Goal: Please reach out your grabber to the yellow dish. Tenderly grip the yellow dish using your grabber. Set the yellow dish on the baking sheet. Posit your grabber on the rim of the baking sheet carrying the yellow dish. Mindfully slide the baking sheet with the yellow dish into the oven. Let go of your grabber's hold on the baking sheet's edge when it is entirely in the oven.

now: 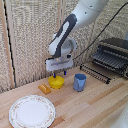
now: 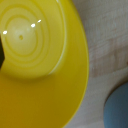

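Yellow dish (image 1: 56, 81) sits on the table (image 1: 100, 105), left of the blue cup (image 1: 79, 82) in the exterior view, with the grabber (image 1: 60, 69) right above it; its fingers are apart, not closed on the rim. Gripping well likely means a soft pinch on one rim, clear of the cup. Dish looks empty; the baking sheet (image 1: 95, 71) before the oven (image 1: 113, 56) is bare.

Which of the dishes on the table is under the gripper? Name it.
The yellow dish. The gripper hangs right above it, while the blue cup stands to the exterior view's right and the white plate lies nearer the camera.
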You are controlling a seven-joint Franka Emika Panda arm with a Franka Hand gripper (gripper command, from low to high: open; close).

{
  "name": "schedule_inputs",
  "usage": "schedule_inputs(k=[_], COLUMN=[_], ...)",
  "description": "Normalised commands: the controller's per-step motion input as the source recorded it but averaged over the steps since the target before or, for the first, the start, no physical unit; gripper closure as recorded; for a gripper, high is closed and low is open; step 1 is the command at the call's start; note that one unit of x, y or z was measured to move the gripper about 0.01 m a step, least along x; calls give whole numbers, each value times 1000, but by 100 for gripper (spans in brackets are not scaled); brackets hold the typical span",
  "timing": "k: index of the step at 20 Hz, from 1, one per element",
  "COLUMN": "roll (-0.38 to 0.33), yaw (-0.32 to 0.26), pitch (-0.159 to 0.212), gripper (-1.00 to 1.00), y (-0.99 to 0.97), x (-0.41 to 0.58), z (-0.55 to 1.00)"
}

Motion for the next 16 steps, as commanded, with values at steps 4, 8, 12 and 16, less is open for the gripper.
schedule_inputs(k=[4,8,12,16], roll=[6,0,0,0], yaw=[68,8,0,0], pitch=[-86,-30,1,2], gripper=[-100,100,100,100], y=[-151,25,40,39], x=[104,1,1,0], z=[-259,-94,0,0])
